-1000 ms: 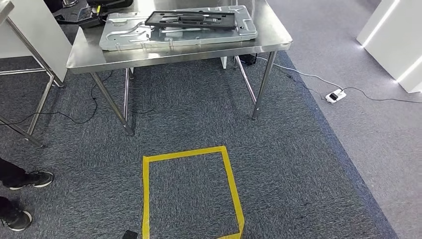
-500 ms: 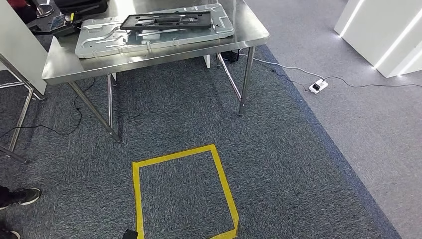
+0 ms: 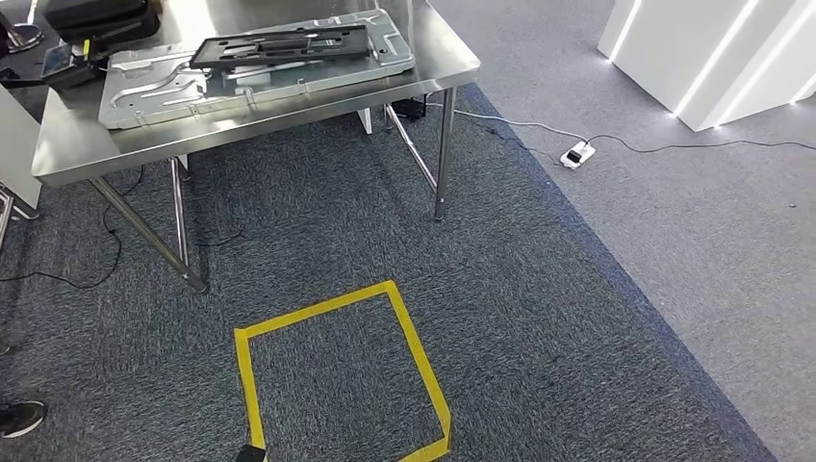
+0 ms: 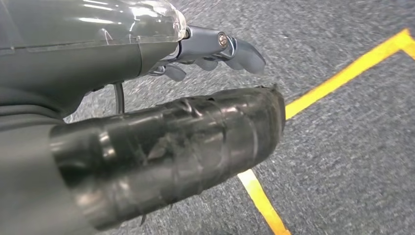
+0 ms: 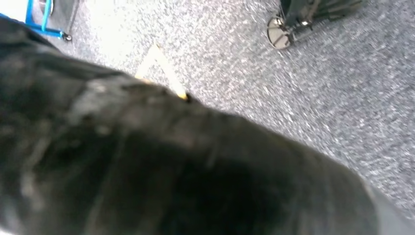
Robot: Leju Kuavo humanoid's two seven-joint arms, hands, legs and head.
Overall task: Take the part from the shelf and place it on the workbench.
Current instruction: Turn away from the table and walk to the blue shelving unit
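A steel workbench point(image 3: 82, 149) stands at the far left of the head view. On it lies a large silver sheet-metal panel point(image 3: 144, 82) with a flat black frame-shaped part point(image 3: 279, 46) on top. My left hand point(image 4: 195, 98) hangs over the carpet near a yellow tape line point(image 4: 342, 78), its taped thumb and its fingers point(image 4: 240, 49) apart with nothing between them. My right hand point(image 5: 171, 171) is a dark blur close to the camera, and its grip cannot be made out.
A yellow tape square point(image 3: 409, 332) marks the carpet in front of the bench. A power strip point(image 3: 575, 154) and its cable lie on the lighter floor to the right, near white lit cabinets point(image 3: 712, 58). A person's shoe point(image 3: 19, 416) is at the left edge. A wheeled base point(image 5: 293, 19) stands near my right hand.
The camera has swung to the right, so the whole scene has slid left in the picture. The bench, the panel and the black part keep their places relative to each other.
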